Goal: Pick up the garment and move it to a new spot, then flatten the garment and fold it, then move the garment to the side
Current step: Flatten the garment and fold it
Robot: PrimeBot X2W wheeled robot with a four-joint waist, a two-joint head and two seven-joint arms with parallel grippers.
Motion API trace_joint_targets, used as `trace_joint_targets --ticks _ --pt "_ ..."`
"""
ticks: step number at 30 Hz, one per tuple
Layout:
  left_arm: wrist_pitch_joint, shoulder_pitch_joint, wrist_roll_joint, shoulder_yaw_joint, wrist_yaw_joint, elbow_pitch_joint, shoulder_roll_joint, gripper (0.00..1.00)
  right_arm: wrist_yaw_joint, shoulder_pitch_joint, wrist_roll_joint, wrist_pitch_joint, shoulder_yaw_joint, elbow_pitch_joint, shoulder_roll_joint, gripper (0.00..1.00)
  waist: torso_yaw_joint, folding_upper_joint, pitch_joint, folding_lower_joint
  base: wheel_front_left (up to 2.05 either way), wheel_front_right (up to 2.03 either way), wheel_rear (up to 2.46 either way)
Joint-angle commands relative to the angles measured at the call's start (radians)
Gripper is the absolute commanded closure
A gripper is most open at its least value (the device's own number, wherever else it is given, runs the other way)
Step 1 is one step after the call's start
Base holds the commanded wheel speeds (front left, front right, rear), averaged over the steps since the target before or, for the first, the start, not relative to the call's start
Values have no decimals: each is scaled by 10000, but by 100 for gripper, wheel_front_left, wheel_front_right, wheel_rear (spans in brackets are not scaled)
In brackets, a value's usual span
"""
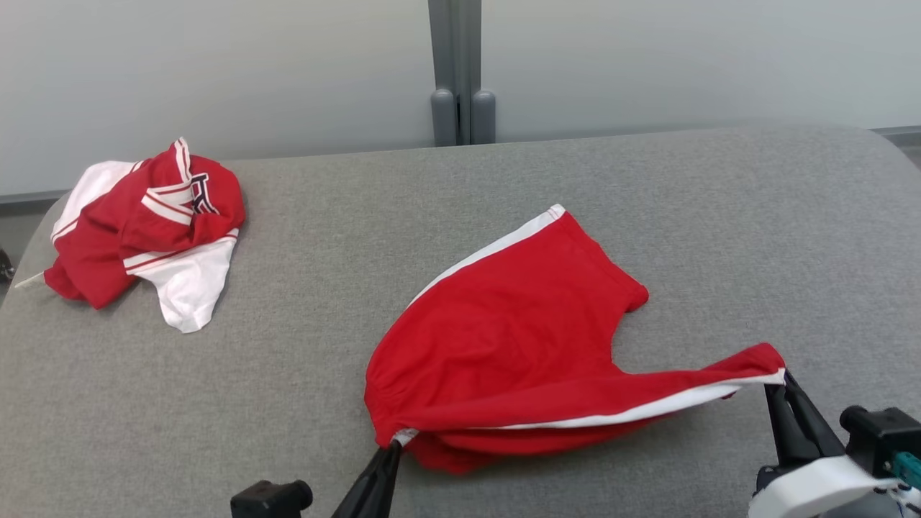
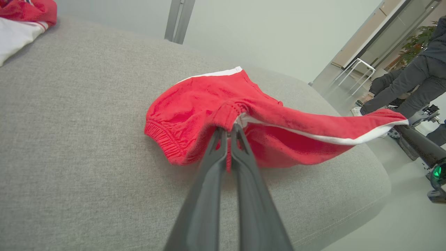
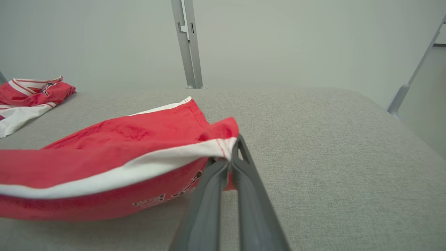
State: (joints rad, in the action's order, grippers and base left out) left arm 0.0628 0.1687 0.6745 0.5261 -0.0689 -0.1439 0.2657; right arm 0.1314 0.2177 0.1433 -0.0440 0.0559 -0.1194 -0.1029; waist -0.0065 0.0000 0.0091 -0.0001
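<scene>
The garment (image 1: 518, 324) is a pair of red shorts with white side stripes, lying on the grey padded table (image 1: 460, 216) right of centre. My left gripper (image 1: 397, 442) is shut on its elastic waistband end near the front edge, seen close in the left wrist view (image 2: 228, 130). My right gripper (image 1: 783, 378) is shut on the hem corner of a leg, holding that white-striped edge stretched and slightly lifted; the right wrist view shows the pinch (image 3: 234, 150). The garment (image 2: 223, 115) sags between both grips, and its far leg (image 3: 163, 122) rests flat on the table.
A second red and white garment (image 1: 147, 230) lies crumpled at the table's far left corner. A grey partition post (image 1: 460, 72) stands behind the table. In the left wrist view a person (image 2: 414, 76) in dark clothes and a white stool (image 2: 355, 73) are beyond the table's right end.
</scene>
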Motion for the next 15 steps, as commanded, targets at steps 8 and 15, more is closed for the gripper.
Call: trace_joint_targets --ticks 8,15 --pt "-661 -1753 823 -24 304 1754 -984 100 -14 -2964 -241 509 -711 2167 -1140 100 997 0 994 1 0 0 0" --pt "-1279 -3807 1125 -305 429 3529 -1392 100 -16 -6131 85 968 -1984 4647 -1748 100 1367 0 1848 1 0 0 0"
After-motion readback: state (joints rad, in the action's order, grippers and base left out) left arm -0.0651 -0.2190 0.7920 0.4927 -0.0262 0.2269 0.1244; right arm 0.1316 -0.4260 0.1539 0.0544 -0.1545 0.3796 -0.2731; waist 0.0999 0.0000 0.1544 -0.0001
